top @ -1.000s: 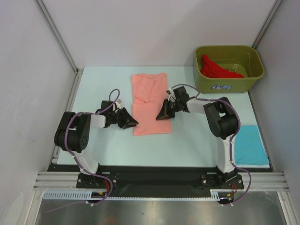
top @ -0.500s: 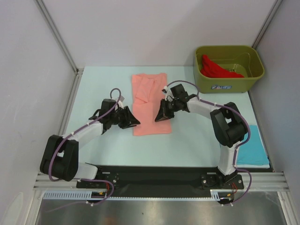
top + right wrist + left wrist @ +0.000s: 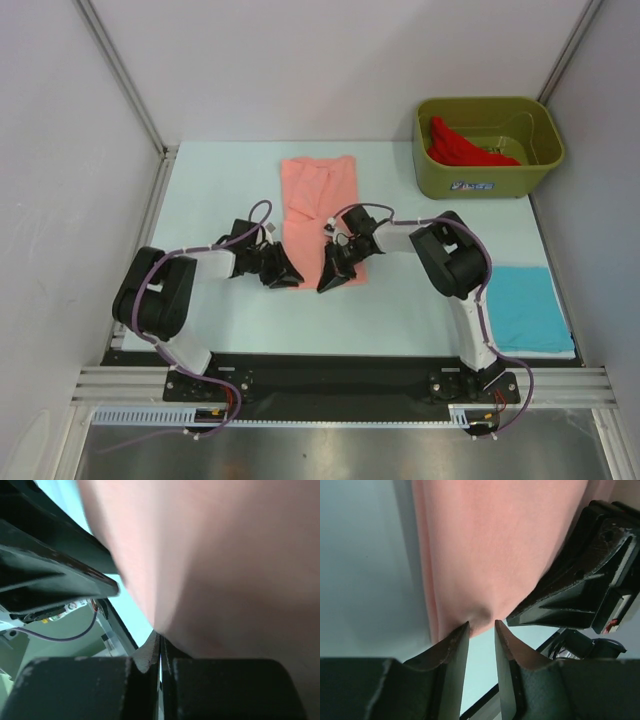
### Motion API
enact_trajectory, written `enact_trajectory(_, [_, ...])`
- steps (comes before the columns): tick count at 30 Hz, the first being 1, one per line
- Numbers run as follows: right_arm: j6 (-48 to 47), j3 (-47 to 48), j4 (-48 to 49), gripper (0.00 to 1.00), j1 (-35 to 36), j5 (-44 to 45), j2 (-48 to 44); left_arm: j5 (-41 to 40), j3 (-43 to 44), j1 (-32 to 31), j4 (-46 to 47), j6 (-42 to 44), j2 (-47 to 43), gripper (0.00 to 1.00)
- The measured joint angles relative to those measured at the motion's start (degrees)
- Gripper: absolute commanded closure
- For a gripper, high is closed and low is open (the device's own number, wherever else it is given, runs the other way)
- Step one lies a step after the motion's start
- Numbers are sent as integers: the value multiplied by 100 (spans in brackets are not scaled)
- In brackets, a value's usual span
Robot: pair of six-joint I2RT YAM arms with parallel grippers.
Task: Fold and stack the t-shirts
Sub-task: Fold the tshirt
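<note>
Folding: right gripper (image 3: 328,283) smooths salmon-pink t-shirt (image 3: 318,195) toward hem at 6 o'clock; left gripper (image 3: 481,626) half-open astride hem. Next, likely: open both grippers.

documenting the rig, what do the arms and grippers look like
The left arm and right arm have white links, bulky black joints and purple cables looping alongside. The left gripper and right gripper are black, with wedge-shaped fingers tapering to thin tips.

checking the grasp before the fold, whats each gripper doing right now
Left gripper: open, tips at the salmon-pink fabric t-shirt's hem.
Right gripper: shut, empty, at that t-shirt's hem.
</note>
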Motion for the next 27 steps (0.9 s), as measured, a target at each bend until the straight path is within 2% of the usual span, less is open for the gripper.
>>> enact_trajectory(6, [-210,-658,81,99,-398,-181,-225,-39,46,-4,-87,52,31,66])
enact_trajectory(11, [-485,-1517,-63,99,-1176,-118,-809,-109,-138,-4,46,111,-122,66])
enact_trajectory(13, [-601,-1851,-192,96,-1497,55,-1134,-210,-264,-11,101,166,-284,61])
enact_trajectory(14, [-638,-1985,-297,95,-1611,201,-1314,-269,-339,-11,79,205,-422,52])
enact_trajectory(15, [-686,-2140,-376,93,-1696,424,-1545,-348,-411,-11,0,256,-595,48])
enact_trajectory(17, [-693,-2378,-442,79,-1711,748,-1921,-546,-549,-31,-297,356,-1047,39])
enact_trajectory(18, [-651,-2514,-442,67,-1687,890,-2120,-721,-636,-37,-566,369,-1342,37])
enact_trajectory(22, [-157,-3034,-175,47,-1622,1259,-2850,-1054,-780,-31,-1143,304,-2059,34])
enact_trajectory(25, [549,-3335,404,39,-1589,1344,-3003,-1189,-876,-31,-1163,107,-2330,37])
enact_trajectory(27, [1056,-3458,850,40,-1565,1340,-3012,-1248,-1016,-31,-1054,-101,-2328,39])
